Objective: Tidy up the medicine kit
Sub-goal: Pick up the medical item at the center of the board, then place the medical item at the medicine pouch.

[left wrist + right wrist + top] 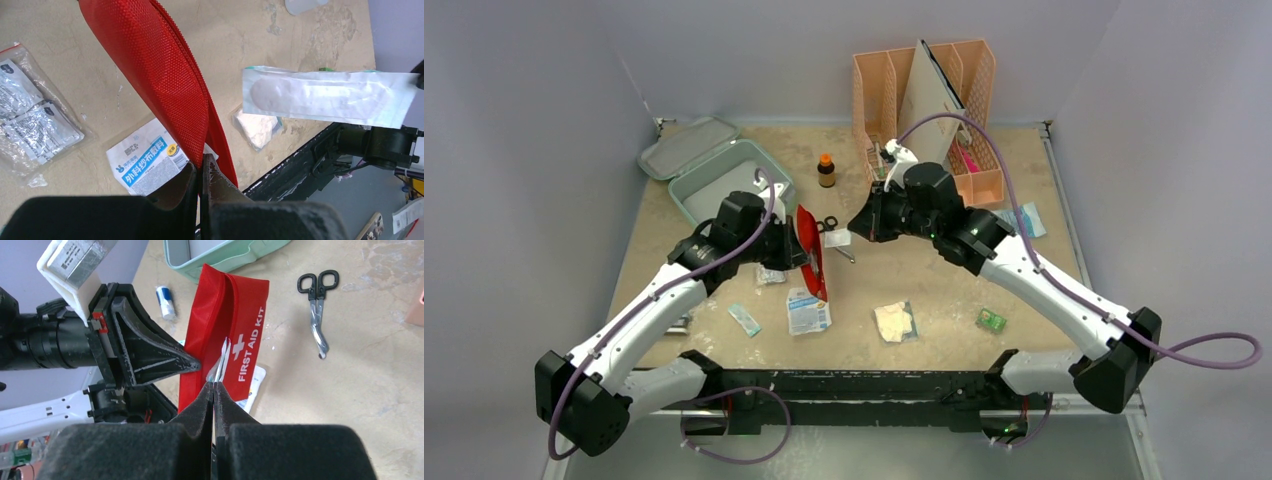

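**Packet Meets Pouch, Mid-Air**

Top view: the medicine kit (729,175) is seen lying open at far left, and the red pouch (812,255) is pinched upright by the left gripper (796,248). Left wrist: a white packet (325,97) is held near it. Right wrist: the right gripper (214,387) is clamped on that packet. Its thin edge is best aimed along the zip.

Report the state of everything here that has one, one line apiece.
kit, open, lid swung back
pouch, held up on edge
packet, held in the air beside the pouch
left jaws, shut on the pouch
right jaws, shut on the packet
scissors, closed, lying flat
bottle, upright, capped
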